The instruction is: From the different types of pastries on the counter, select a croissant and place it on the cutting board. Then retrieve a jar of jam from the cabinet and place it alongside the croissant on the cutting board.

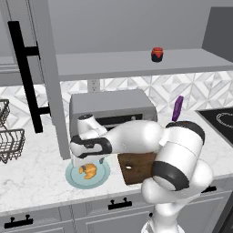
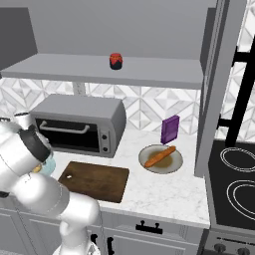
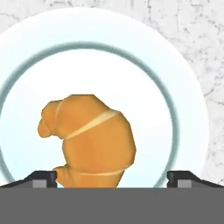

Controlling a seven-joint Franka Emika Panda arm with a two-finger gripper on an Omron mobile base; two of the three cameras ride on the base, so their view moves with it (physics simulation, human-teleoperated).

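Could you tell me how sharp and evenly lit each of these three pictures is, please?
Left base view: flat, even light, a soft shadow under the cabinet shelf, croissant slightly soft. Right base view: equally even, no glare, jar of jam clear. Hand view: croissant close and softly rendered, plate bright, nearly washed out.

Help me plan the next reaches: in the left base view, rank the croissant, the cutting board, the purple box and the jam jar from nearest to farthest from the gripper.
1. croissant, on the teal plate right under the gripper.
2. cutting board, beside the plate on the counter.
3. purple box, back near the wall.
4. jam jar, up on the cabinet shelf.
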